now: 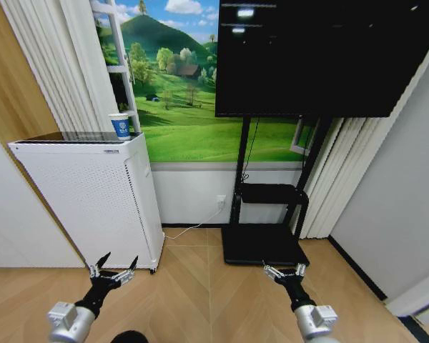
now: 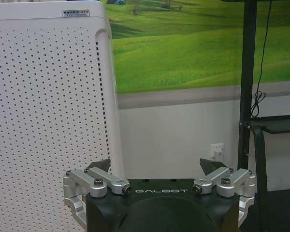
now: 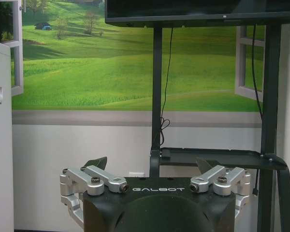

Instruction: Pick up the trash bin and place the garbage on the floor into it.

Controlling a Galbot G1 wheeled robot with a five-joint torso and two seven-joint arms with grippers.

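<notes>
The trash bin just shows at the bottom edge, and the garbage is out of view. Bare herringbone wood floor (image 1: 200, 286) lies ahead of me. My left gripper (image 1: 119, 261) is held low at the left, open with nothing between its fingers, and it points toward the white appliance. In the left wrist view the left gripper (image 2: 155, 166) stands spread before the appliance's perforated side. My right gripper (image 1: 284, 270) is held low at the right, also open and holding nothing, in front of the TV stand's base. The right wrist view has the right gripper (image 3: 151, 164) facing the stand's shelf.
A tall white perforated appliance (image 1: 93, 200) stands at the left against the wall, with a blue-and-white paper cup (image 1: 119, 125) on top. A black TV stand (image 1: 264, 243) carries a large screen (image 1: 322, 57). A cable (image 1: 193, 230) runs along the skirting. The dark top of the trash bin sits at the bottom edge.
</notes>
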